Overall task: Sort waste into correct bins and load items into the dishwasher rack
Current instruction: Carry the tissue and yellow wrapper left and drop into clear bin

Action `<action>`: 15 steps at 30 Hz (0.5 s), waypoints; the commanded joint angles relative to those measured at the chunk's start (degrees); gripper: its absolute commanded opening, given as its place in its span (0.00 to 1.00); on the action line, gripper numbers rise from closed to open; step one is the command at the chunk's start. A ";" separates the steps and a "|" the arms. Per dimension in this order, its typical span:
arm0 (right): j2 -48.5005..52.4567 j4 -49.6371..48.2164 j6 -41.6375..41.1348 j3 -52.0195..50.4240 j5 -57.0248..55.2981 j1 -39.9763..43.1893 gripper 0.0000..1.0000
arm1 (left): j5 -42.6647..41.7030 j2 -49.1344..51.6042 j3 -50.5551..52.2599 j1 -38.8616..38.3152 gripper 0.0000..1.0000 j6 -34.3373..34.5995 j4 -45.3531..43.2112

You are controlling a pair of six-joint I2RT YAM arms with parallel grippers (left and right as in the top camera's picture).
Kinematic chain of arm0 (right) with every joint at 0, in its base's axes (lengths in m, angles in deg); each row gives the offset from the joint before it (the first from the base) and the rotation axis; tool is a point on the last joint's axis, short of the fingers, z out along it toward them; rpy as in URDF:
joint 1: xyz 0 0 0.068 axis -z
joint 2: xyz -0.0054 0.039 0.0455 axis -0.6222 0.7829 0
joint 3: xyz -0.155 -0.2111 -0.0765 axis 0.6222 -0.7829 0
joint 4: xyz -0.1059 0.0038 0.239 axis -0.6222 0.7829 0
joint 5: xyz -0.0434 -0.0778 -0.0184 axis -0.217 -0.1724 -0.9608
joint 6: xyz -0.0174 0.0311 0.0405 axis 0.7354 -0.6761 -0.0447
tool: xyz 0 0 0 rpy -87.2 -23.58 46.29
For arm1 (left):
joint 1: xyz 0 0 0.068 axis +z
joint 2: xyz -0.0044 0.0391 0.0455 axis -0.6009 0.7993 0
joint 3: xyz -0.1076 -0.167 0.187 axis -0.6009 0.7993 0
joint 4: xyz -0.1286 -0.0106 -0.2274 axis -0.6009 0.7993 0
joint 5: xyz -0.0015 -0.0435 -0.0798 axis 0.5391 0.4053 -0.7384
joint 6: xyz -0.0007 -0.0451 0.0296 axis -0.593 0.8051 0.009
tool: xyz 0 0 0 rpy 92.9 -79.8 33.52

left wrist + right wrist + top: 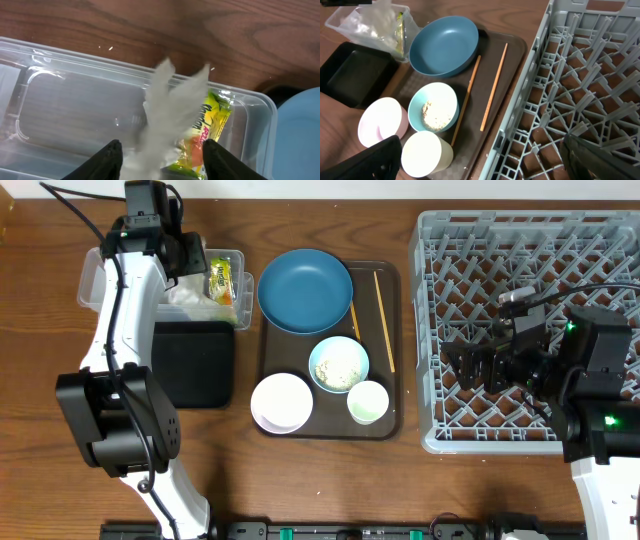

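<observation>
My left gripper [190, 260] hangs over the clear plastic tub [100, 275]. In the left wrist view its fingers [160, 160] are open, with blurred white tissue [170, 105] loose between them over the tub [65, 100], next to the yellow-orange snack wrapper [215, 120]. On the brown tray sit the dark blue bowl [305, 290], the pale blue bowl with crumbs [339, 364], the white bowl [281, 401], the white cup [368, 402] and two chopsticks [384, 320]. My right gripper [470, 367] is open and empty over the grey rack [530, 330].
The black tray [195, 365] lies just in front of the clear tub, left of the brown serving tray [395, 420]. In the right wrist view the rack wall [530, 100] stands close beside the brown tray's right edge.
</observation>
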 commanded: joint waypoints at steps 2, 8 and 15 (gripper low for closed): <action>0.02 0.24 -0.68 1.25 0.46 -0.72 0.99 | -1.01 -2.56 -0.50 0.07 0.58 -0.02 0.83; 0.02 0.17 -0.70 1.25 0.46 -0.72 0.99 | -9.60 -9.92 -0.50 -0.39 0.61 -0.07 3.54; 0.02 0.26 -0.70 1.25 0.48 -0.72 0.99 | -14.97 -15.37 -0.48 -4.15 0.62 -0.07 11.02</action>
